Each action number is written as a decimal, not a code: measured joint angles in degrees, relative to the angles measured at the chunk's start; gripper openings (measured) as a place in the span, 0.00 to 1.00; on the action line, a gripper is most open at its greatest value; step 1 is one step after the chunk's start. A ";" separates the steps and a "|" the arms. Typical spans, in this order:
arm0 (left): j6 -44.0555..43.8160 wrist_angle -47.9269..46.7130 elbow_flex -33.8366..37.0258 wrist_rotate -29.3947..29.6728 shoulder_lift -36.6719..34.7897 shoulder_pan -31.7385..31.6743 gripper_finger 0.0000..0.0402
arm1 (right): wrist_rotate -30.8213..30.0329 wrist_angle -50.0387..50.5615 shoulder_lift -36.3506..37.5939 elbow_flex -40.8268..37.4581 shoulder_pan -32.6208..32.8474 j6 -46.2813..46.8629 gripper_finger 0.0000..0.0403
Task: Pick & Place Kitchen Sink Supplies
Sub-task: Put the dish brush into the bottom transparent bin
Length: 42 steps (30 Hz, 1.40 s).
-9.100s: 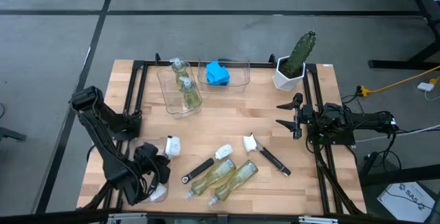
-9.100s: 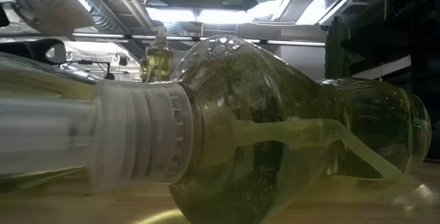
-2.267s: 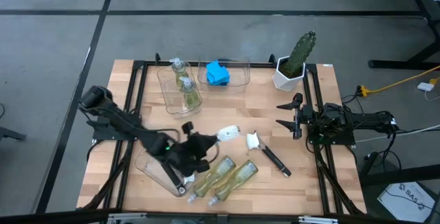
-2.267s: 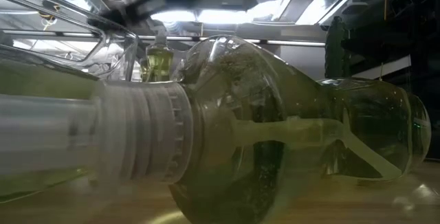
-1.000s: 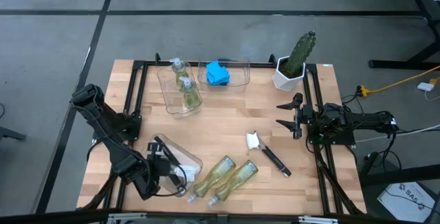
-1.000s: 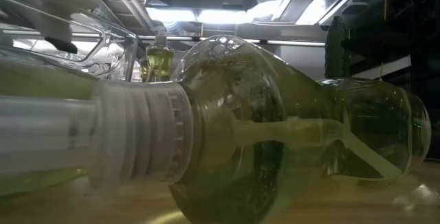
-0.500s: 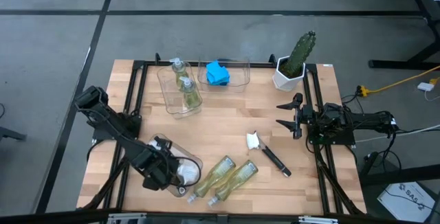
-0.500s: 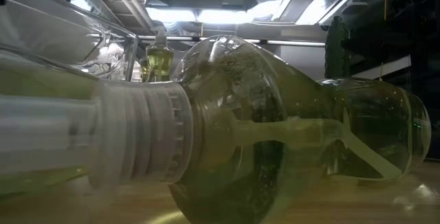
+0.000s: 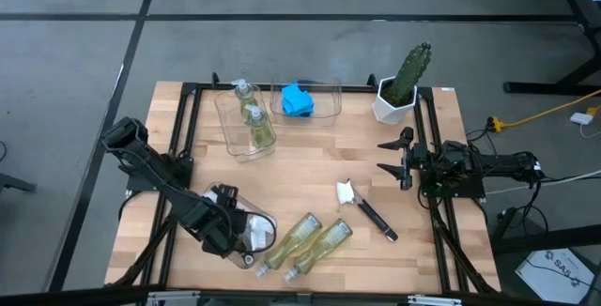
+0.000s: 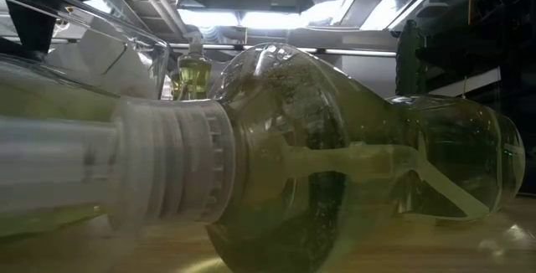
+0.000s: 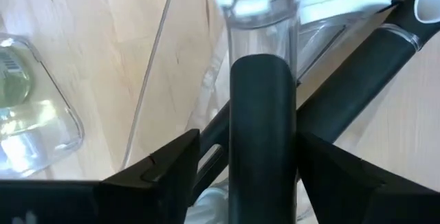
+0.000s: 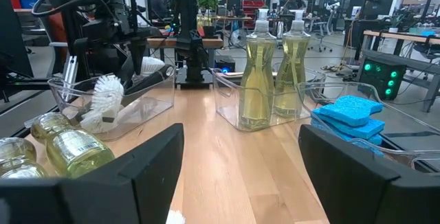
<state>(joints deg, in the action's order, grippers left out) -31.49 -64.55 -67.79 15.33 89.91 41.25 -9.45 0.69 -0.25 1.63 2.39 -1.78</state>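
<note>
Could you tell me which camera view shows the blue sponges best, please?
The high view: the blue sponges sit unobstructed in their clear bin. The right wrist view catches them side-on at its edge. The low and left wrist views miss them.

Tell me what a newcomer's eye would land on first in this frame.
Probably the bright blue sponges in the clear plastic bin at the table's far edge, beside the green cactus in a white pot. Next, the two clear pump bottles of pale yellow-green soap lying near the front edge, with the left gripper over a clear bin holding brushes.
</note>
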 joint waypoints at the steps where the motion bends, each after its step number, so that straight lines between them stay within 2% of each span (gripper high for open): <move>1: 0.54 0.00 0.00 -0.05 0.00 0.14 0.58 | 0.02 0.00 0.00 0.00 0.00 -0.02 0.71; 7: 3.83 -0.04 0.00 0.00 0.00 1.47 0.58 | 0.00 0.00 0.01 0.00 0.01 -0.01 0.71; 14: 1.25 -0.10 -2.10 0.61 -1.74 3.34 0.55 | 0.01 0.00 0.02 0.00 0.00 -0.01 0.71; 17: 0.81 0.06 -4.65 3.59 -3.03 4.33 0.54 | 0.00 -0.01 0.00 0.00 0.00 -0.01 0.71; 24: 2.14 1.20 -9.29 16.25 -4.11 5.44 0.54 | 0.00 -0.02 0.00 0.00 0.02 0.00 0.71; 30: 3.52 9.74 -9.31 19.70 -3.99 1.17 0.54 | 0.00 0.00 0.01 0.00 0.01 -0.01 0.71; 35: 13.96 25.27 -9.31 19.59 -2.95 -3.70 0.54 | 0.00 0.00 0.02 0.00 0.00 0.00 0.71; 39: 21.53 37.71 -9.31 16.38 -1.40 -8.13 0.54 | 0.00 -0.01 0.01 0.00 0.01 -0.01 0.71; 42: 26.49 42.36 -9.33 12.52 -0.02 -11.21 0.54 | 0.00 0.00 0.02 0.00 0.00 -0.02 0.71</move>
<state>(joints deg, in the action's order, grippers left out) -5.00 -22.19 -77.12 27.85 89.89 30.05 -9.45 0.69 -0.23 1.63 2.39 -1.80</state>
